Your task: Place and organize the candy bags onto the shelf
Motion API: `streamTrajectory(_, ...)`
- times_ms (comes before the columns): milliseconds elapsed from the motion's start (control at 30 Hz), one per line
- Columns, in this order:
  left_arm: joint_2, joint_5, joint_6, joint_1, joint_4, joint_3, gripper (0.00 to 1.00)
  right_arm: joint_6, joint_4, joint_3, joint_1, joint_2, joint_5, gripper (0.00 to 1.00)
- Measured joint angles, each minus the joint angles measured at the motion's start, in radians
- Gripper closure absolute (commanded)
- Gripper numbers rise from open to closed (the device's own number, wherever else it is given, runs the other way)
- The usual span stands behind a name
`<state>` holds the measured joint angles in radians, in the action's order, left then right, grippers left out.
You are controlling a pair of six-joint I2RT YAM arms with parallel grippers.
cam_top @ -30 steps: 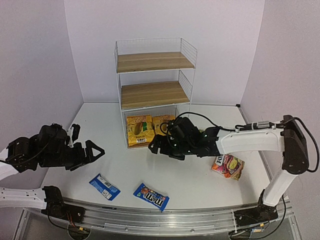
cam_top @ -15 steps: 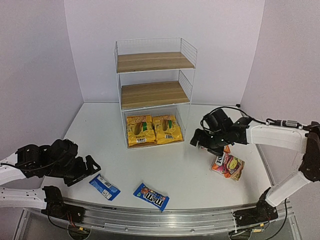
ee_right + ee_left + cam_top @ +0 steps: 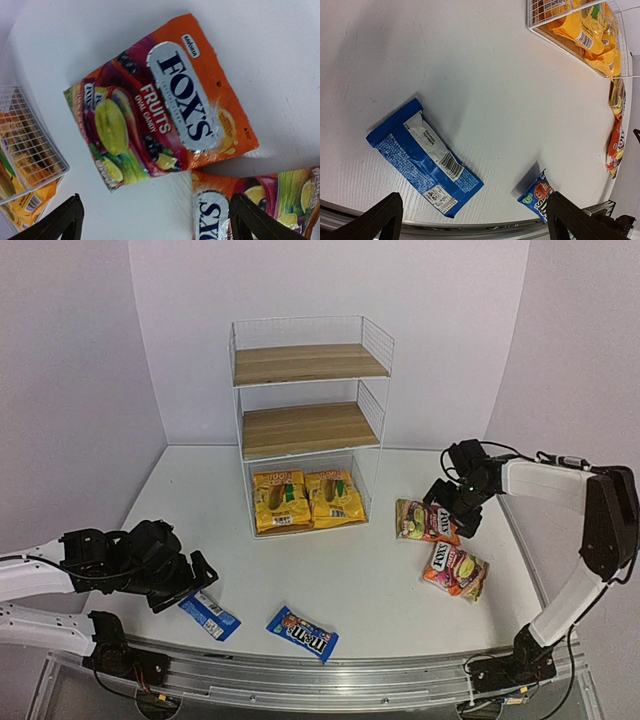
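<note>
Shelf (image 3: 305, 420) at the worktop's (image 3: 350, 580) far edge, two yellow bags (image 3: 279, 500) on its bottom board; red bags (image 3: 425, 522) near the right edge, blue packets (image 3: 209, 614) near the front. Left wrist: left pincer (image 3: 475, 220) spread over a packet. Right wrist: right pincer (image 3: 155, 220) spread over a red bag.

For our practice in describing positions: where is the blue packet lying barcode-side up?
In the top view, the blue packet lies flat at the near left of the table, by the left gripper, with the M&M's packet to its right.
</note>
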<state>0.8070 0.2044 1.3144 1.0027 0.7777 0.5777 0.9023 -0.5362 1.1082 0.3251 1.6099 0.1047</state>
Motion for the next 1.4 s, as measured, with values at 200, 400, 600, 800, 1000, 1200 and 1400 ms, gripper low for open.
streamTrajectory(200,0.025,0.0,0.003,0.0,-0.032,0.0,0.0,-0.021,-0.005,0.014,-0.084,0.069,-0.012,0.02)
streamTrajectory(400,0.015,0.007,0.004,0.0,-0.045,0.0,0.0,-0.099,-0.004,0.054,-0.104,0.171,-0.031,0.04)
streamTrajectory(600,-0.004,0.019,0.004,0.0,-0.044,0.001,0.0,-0.174,-0.004,0.073,-0.104,0.265,-0.044,0.1)
streamTrajectory(800,-0.009,0.033,0.004,0.0,-0.041,0.003,0.0,-0.207,-0.003,0.095,-0.104,0.29,-0.057,0.16)
streamTrajectory(1000,-0.009,0.035,0.004,0.0,-0.035,0.005,0.0,-0.226,-0.001,0.116,-0.104,0.313,-0.055,0.46)
streamTrajectory(1200,-0.008,0.035,0.004,0.0,-0.035,0.006,0.0,-0.226,0.024,0.126,-0.103,0.324,-0.031,0.91)
streamTrajectory(1400,-0.006,0.035,-0.006,0.0,-0.041,0.013,0.0,-0.254,0.059,0.113,-0.1,0.309,-0.001,1.0)
